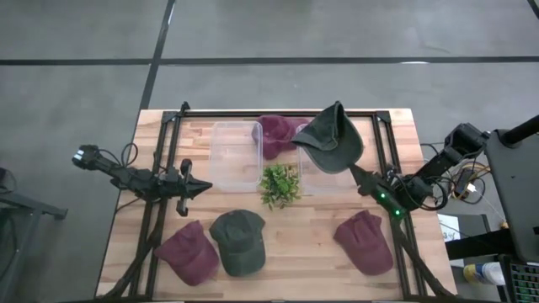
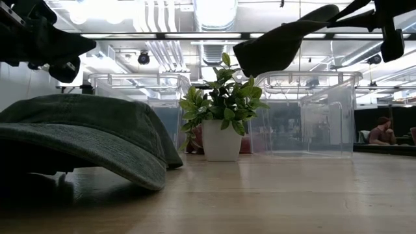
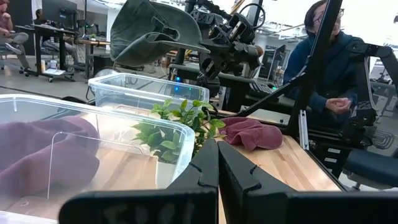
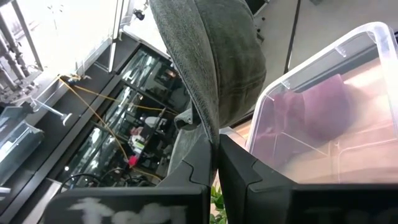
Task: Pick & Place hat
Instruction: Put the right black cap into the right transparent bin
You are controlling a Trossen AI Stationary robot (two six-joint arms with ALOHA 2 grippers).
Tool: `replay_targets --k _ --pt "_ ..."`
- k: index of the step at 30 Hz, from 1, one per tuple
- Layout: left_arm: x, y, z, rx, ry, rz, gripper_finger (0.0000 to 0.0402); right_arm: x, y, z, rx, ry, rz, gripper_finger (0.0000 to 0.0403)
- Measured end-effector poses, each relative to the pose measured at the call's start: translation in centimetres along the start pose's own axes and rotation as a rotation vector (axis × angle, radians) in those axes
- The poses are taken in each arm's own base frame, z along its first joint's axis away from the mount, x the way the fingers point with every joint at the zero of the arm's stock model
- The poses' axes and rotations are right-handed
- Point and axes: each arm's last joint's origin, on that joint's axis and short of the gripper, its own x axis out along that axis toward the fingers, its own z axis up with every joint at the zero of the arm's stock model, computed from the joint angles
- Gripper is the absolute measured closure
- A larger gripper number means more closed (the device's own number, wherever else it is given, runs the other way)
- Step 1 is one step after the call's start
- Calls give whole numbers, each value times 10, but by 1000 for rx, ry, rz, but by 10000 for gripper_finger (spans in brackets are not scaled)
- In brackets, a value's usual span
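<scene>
Two pincers are mine, and both are clenched. My right gripper (image 4: pixel 214 146) has its fingers pinched tight on the edge of a green cap (image 1: pixel 330 137), which hangs lifted in the air above the right clear bin (image 1: pixel 330 181); seen from table height, the cap's lower edge comes down to the bin's rim. My left gripper (image 1: pixel 205 187) is closed on nothing, its two fingers (image 3: pixel 205 171) pressed flat together, and it hovers just beside the left clear bin (image 1: pixel 235 156), at that bin's left side.

Nearest the front edge of the wooden table (image 1: pixel 295 252) lie three caps: a maroon cap (image 1: pixel 189 251) at the left, a second green cap (image 1: pixel 238 241) touching it, and another maroon cap (image 1: pixel 365 241) well apart at the right. Further in, a small potted plant (image 1: pixel 280 184) stands between the two bins. Beyond it, a maroon cap (image 1: pixel 278 135) rests at the back, on the table between the bins. My left wrist view shows maroon cloth (image 3: pixel 50 152) through the nearer bin's clear wall.

Past the table, a seated person (image 3: pixel 326 59) in a dark top is visible.
</scene>
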Motion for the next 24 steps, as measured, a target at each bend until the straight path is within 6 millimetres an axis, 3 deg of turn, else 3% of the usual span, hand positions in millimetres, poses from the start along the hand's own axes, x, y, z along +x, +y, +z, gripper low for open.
replay_targets --k 24 --pt "0 0 0 -4 0 0 402 0 0 0 21 0 0 394"
